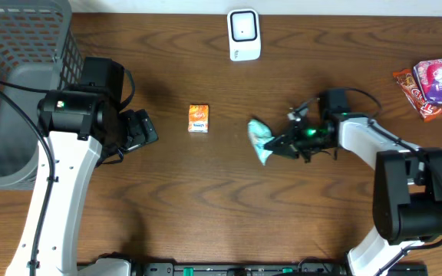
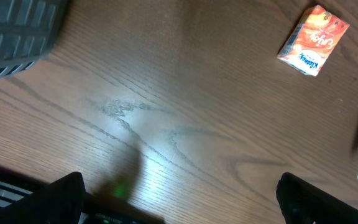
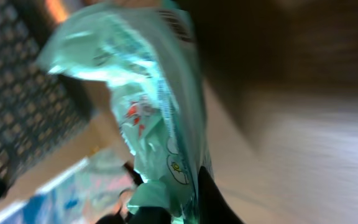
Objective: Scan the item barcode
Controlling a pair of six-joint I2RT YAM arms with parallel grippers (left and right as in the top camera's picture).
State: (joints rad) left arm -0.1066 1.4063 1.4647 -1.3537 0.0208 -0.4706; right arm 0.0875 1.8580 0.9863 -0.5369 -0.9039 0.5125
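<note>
My right gripper (image 1: 277,145) is shut on a pale green packet (image 1: 261,141) and holds it just above the table's middle. In the right wrist view the green packet (image 3: 148,106) fills the frame, pinched at its lower end between my fingers (image 3: 213,202), with a barcode (image 3: 176,25) near its top edge. The white scanner (image 1: 244,34) stands at the back centre. My left gripper (image 1: 143,130) hangs open over bare wood beside the basket. Its black fingertips (image 2: 319,199) show far apart with nothing between them.
A small orange tissue packet (image 1: 198,118) lies between the two grippers, and the left wrist also sees this orange packet (image 2: 314,40). A grey mesh basket (image 1: 18,46) fills the far left. Red and purple snack packets (image 1: 434,83) lie at the right edge.
</note>
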